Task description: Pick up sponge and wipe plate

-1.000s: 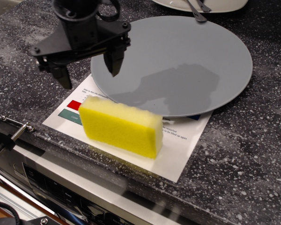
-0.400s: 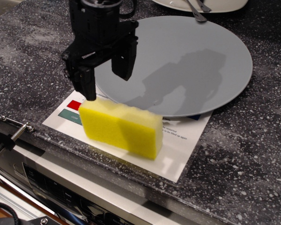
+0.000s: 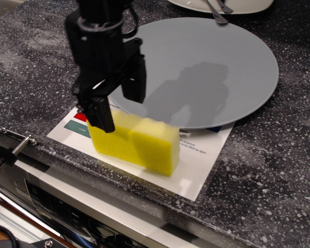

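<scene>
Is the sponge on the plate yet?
No, the sponge sits on paper beside the plate.

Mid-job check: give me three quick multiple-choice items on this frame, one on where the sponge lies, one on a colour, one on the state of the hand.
1. Where does the bright yellow rectangular foam sponge lie?
A. on the white printed paper sheet, at the near rim of the plate
B. in the middle of the plate
C. in the white dish

2. What colour is the large flat round plate?
A. red
B. matte blue-grey
C. green

3. How is the black robot hand?
A. shut tight, high over the plate
B. holding the sponge in the air
C. open, one finger on each long side of the sponge

Key: 1 A, the sponge sits on the sheet by the plate's near edge. 2 B, the plate's whole face is blue-grey. 3 C, the sponge rests on the sheet with a finger in front of it and the other behind.
</scene>
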Controlling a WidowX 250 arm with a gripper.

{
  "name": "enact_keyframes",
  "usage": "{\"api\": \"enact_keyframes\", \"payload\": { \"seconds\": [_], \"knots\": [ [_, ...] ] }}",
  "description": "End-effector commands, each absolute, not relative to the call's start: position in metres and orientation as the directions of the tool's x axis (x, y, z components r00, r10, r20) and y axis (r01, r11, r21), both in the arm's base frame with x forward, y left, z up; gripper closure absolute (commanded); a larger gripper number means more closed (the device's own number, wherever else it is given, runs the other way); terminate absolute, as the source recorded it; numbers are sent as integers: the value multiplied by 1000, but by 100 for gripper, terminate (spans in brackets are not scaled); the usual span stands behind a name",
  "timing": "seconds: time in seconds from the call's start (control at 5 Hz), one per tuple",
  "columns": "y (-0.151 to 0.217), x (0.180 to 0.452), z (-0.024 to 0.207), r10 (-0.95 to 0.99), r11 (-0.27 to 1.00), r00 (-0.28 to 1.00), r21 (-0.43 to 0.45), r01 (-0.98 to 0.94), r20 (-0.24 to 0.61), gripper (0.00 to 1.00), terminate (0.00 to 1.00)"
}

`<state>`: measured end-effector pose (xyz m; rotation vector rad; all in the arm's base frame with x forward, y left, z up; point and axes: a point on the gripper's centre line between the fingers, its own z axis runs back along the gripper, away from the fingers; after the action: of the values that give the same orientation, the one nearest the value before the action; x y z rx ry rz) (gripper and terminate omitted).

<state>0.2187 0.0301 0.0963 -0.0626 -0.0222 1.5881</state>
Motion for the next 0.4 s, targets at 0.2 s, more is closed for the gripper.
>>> {"api": "enact_keyframes", "payload": {
  "seconds": [0.2],
  "knots": [
    [26, 224, 78, 996, -81, -75, -140, -987, -46, 0, 0]
  ]
}}
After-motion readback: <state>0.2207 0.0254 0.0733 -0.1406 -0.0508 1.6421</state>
